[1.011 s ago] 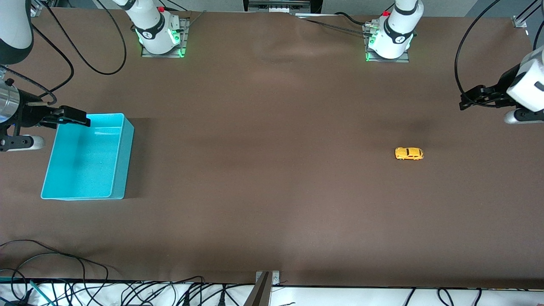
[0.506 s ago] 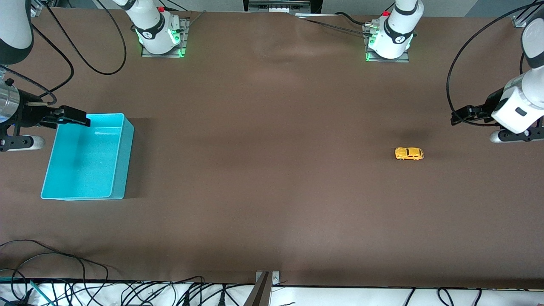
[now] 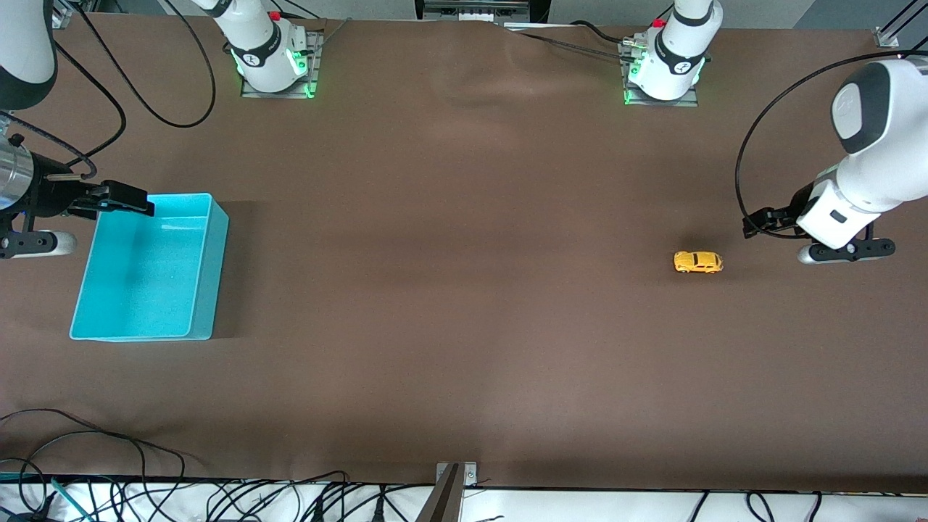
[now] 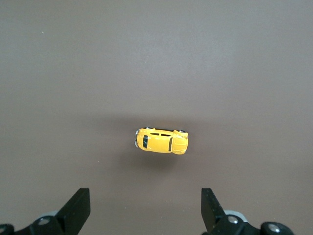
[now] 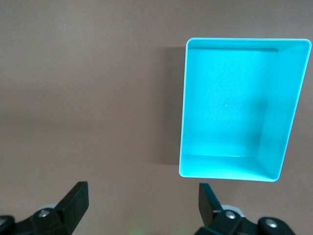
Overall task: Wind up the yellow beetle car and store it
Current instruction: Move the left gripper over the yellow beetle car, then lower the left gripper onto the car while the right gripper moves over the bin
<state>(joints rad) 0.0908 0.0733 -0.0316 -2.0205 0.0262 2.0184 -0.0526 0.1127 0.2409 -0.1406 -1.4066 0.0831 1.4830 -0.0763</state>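
The left gripper point(image 3: 757, 223), jaws wide and empty, hangs near the yellow beetle car point(image 3: 698, 262), whose long axis spans the jaw gap.

The tiny yellow plastic beetle car point(image 3: 698, 262) point(image 4: 161, 140) stands on the brown table point(image 3: 464, 290) toward the left arm's end. The turquoise rectangular plastic bin point(image 3: 148, 268) point(image 5: 234, 107) stands toward the right arm's end, well apart from the car.

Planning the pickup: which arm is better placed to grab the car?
Left. Its open claw hangs beside the car, which sits centred in its wrist view. The right claw, also open, waits over the bin.
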